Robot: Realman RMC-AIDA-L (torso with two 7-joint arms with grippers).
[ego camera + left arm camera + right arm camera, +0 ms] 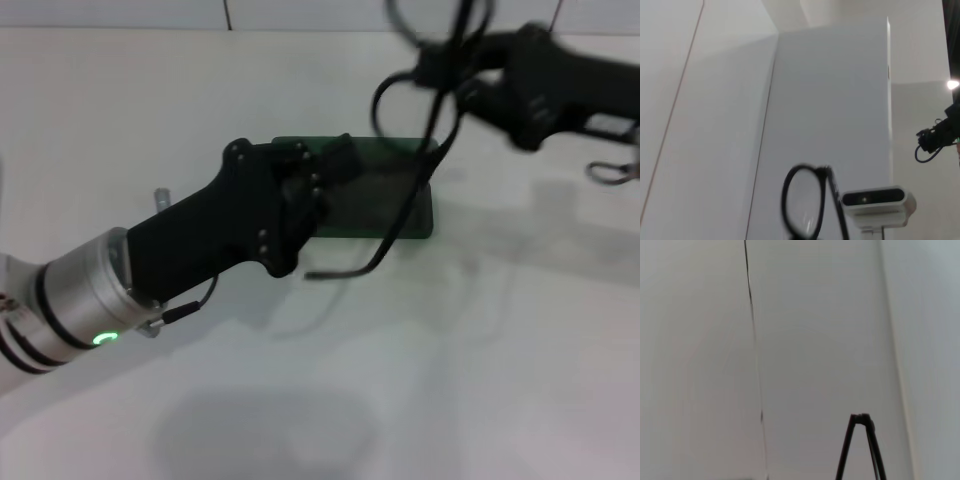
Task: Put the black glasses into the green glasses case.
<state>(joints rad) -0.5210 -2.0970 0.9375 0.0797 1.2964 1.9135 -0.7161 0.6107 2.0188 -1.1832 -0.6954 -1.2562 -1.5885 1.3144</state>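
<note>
Right gripper [452, 68] is up above the far edge of the white tabletop [480, 380], jaws clamped on the thin black wire-frame glasses [432, 150] near the front of the frame. Glasses hang in the air, lenses up by the gripper, long slim temple arms trailing down; one curved tip dangles low, crossing in front of the case's near right part. From the head view I can't tell whether that tip touches the case or the table.

Dark green rectangular hard-shell glasses case [400, 205] sits flat on the table mid-scene. Left gripper [335, 165] is at its left end, over it; fingers are hidden against the dark case, so can't tell their state or whether the lid is being held.

Left wrist view shows one lens rim of the glasses [802, 207] with a white camera unit on a stand [877, 202] behind. Right wrist view shows only two thin black frame wires [860, 447] against a blank wall.

My read: glasses are in transit, not yet placed. To do it well: align the frame's long axis with the case, lower slowly so the hanging temples fold in rather than snag on the rim, left arm steadies the case, release only once the frame rests inside.
</note>
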